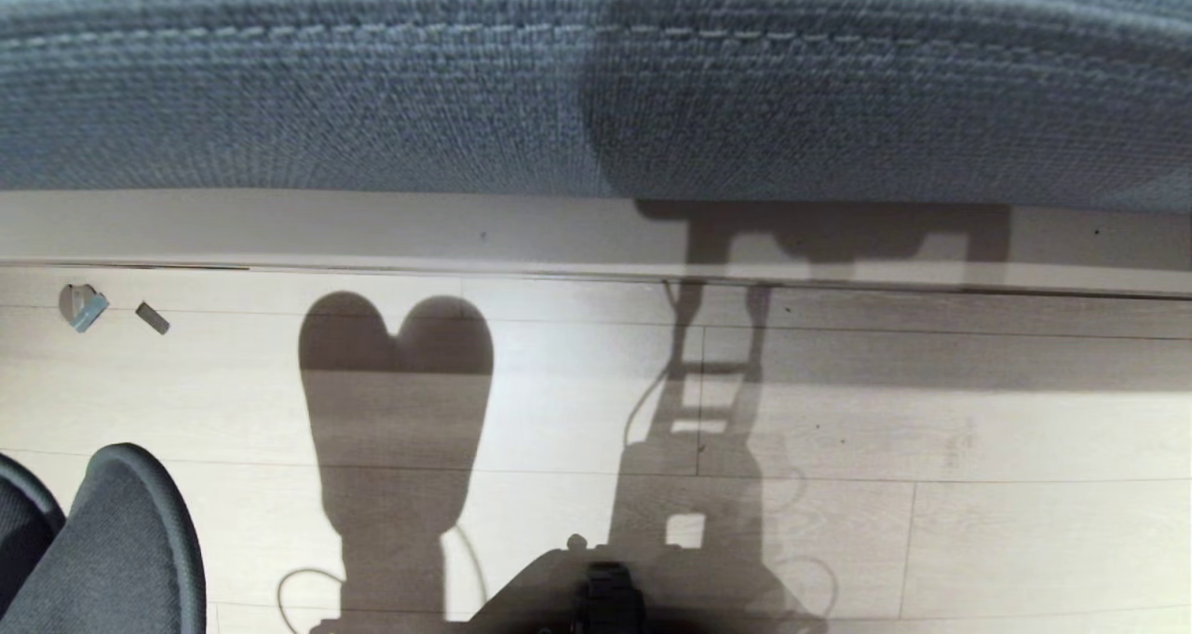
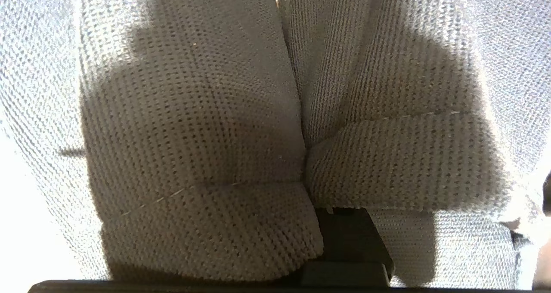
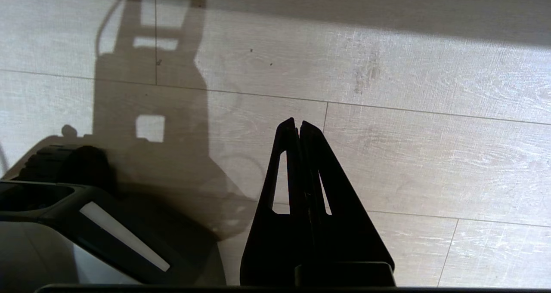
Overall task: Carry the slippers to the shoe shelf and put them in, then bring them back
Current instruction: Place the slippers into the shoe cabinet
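Close in, the left gripper (image 2: 344, 241) has its fingers (image 2: 348, 230) pressed together on the slippers (image 2: 193, 155); the left wrist view shows only a dark stub of one finger between the two knitted grey uppers, pinching them where they meet. Both slippers hang from that one grip, side by side and touching, toes pointing away from the wrist, so their long axis runs straight on from the fingers. The head view catches parts of both slippers at its lower left corner, with the heart-shaped shadow of the pair thrown on the floor (image 1: 931, 429) ahead.

Right gripper (image 3: 297, 127): fingers shut tight on nothing, tips together, hanging idle over pale floor boards beside the robot's base (image 3: 86, 224).

Further out: a blue-grey woven cushion (image 1: 372, 75) fills the top of the head view, sitting on a pale worktop board (image 1: 279, 224) whose front edge runs across the frame. Two small bits lie on the floor at far left, a round grey piece (image 1: 82, 306) and a small dark block (image 1: 152, 318); what they are, cannot tell.

The shoe shelf itself is not in view, so I cannot say whether this is the outward or return leg. Judgement: the load is on the left arm alone. The next move turns on keeping the toes leading, since the pair lies lengthwise ahead of the fingers.
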Controlling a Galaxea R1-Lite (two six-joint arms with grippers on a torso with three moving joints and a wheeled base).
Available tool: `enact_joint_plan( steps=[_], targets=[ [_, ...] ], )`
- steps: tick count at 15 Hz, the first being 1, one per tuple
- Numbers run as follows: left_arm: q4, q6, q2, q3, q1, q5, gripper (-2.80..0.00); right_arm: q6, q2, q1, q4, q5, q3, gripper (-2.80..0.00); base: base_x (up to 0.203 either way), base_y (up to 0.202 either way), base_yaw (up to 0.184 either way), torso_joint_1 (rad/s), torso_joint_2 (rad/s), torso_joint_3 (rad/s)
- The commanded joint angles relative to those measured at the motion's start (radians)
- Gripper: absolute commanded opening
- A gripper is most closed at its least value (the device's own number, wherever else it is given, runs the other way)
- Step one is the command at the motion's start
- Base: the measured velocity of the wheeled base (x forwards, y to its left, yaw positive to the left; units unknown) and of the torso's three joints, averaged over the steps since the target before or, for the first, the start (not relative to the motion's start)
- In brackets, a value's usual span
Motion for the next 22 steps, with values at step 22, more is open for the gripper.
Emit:
enact_joint_plan(
  steps=[22],
  targets=[
    [-0.594, 0.044, 0.966, -0.137, -0.163, -0.11, -2.8, -0.003, 0.001, 0.0, 0.0, 0.0, 0.0, -2.8, 0.0, 0.0, 0.0, 0.0, 0.0, 0.0]
  ],
)
